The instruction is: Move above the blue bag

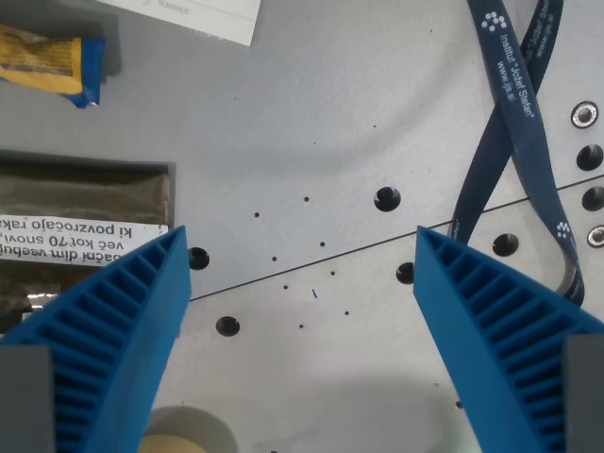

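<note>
- The gripper [300, 247] points down at a grey table [311, 123]; its two blue ribbed fingers [113, 321] are spread wide apart, holding nothing.
- The blue bag [52, 61], yellow with a blue end, lies well away at the wrist view's top left corner.
- Its long axis runs roughly left to right, blue end rightward.
- A navy lanyard [514, 104] reads "Institut Jožef Stefan".

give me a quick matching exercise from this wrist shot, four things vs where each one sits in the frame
Things:
1. yellow and blue packet
2. dark blue lanyard
3. white paper sheet
4. brown pack with white label

Places:
A. top edge, left of centre
B. wrist view's right side
C. top left corner
D. left edge, just above the left fingertip

Pairs: 1-C, 2-B, 3-A, 4-D

The gripper is open over bare table.
</note>
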